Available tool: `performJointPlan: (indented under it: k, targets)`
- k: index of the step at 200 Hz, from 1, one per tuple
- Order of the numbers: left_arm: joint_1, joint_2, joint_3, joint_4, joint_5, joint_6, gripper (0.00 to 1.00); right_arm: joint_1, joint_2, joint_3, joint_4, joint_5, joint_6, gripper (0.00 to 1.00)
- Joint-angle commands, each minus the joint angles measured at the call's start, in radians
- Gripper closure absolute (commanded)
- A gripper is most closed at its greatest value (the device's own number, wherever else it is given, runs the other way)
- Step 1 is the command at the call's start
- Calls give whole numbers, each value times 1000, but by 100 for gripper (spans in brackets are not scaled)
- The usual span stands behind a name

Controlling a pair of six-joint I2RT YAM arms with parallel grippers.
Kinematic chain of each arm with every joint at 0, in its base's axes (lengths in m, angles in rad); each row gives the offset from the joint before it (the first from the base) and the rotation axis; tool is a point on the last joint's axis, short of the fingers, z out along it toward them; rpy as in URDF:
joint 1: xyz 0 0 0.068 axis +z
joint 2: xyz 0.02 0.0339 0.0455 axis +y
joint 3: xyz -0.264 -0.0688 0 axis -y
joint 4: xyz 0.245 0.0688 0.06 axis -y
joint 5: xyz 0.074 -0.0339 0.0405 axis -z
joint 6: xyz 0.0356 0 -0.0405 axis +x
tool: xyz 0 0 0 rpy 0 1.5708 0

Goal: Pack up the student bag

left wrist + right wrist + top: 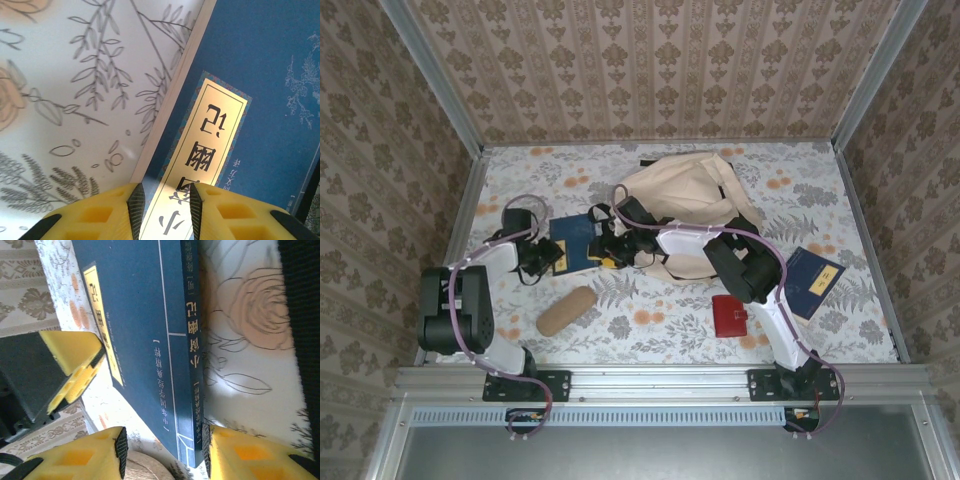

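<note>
The beige student bag (685,185) lies slumped at the back middle of the table. A dark blue book (575,240) with a gold label lies just left of it, between both grippers. My left gripper (550,258) is open over the book's (250,75) near corner, its pads (136,207) on either side of the gold label (210,145). My right gripper (164,452) is open around the book's (145,330) spine end. Its right pad (206,452) touches the spine, while the left pad stands clear of the cover. The left gripper's yellow finger (75,372) rests at the cover's label.
A tan cylindrical pouch (567,310) lies in front of the book. A red wallet (730,315) sits front right. A second blue book (810,280) lies further right. The right arm (740,260) stretches across the bag's front edge. Patterned walls close in the table.
</note>
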Motion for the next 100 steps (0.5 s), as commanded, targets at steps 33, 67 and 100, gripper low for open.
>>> performJointPlan:
  k: [33, 67, 100]
  targets:
    - [-12, -16, -81, -127, 60, -53, 64, 52, -66, -1, 246, -99, 50, 57]
    - [-12, -7, -80, -117, 74, -52, 64, 60, -69, -11, 256, -89, 49, 60]
    - [-13, -6, -72, -112, 82, -51, 64, 65, -66, 9, 127, -8, -22, 65]
